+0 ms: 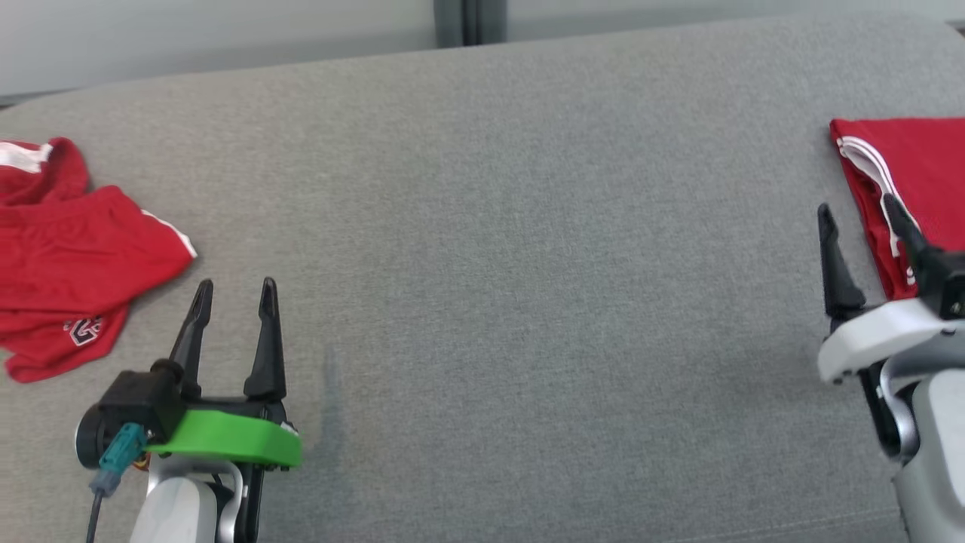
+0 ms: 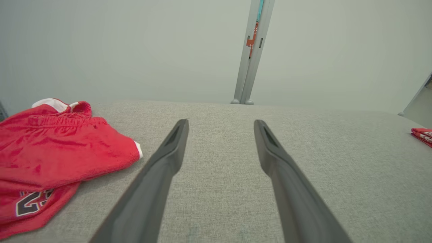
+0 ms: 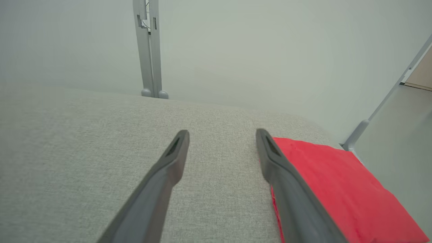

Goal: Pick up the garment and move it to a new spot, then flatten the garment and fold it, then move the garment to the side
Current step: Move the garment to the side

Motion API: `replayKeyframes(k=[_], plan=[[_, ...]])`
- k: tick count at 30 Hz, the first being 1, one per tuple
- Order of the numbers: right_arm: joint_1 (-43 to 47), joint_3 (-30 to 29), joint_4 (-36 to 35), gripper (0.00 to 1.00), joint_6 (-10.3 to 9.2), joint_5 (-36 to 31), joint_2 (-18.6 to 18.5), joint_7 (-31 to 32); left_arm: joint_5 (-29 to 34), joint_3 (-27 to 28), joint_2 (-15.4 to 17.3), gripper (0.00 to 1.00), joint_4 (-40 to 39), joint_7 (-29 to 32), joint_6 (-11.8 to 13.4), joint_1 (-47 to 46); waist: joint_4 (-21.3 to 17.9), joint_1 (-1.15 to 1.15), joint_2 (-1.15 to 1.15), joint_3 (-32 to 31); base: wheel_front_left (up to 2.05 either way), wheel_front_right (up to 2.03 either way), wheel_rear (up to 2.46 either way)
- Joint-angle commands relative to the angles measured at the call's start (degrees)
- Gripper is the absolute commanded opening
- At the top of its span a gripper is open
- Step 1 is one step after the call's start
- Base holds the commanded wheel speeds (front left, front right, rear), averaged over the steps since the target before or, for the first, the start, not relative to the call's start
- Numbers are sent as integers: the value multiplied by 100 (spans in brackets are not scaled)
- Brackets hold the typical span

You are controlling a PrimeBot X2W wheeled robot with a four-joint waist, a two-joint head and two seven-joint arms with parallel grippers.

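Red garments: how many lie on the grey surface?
2. A crumpled garment lies at the far left, beside the left gripper. A folded garment lies at the far right, next to the right gripper. Both are cut by the picture edge; more may be hidden.

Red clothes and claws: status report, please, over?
Left claw open, empty. Right claw open, beside folded garment at the right. Crumpled shorts lie left. Nothing in the way.
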Motion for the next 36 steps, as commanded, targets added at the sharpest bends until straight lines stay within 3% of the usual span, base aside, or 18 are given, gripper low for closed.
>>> replayKeyframes(k=[1, 12, 36], plan=[[219, -24, -174, 100, -11, -34, 63, 0, 50, 28, -40, 100, 41, -1, -12, 144, 285, 0, 0, -368, 0, 0, 0], [1061, -67, -1135, 100, -11, -21, 640, 303, -3, 274, -159, 100, 250, 0, -26, 554, 413, 0, 0, -849, 0, 0, 0], [1580, 23, -755, 100, -11, -162, 1032, 311, -94, 198, -104, 100, 784, -1, -41, 370, 457, 0, 0, -1264, 0, 0, 0]])
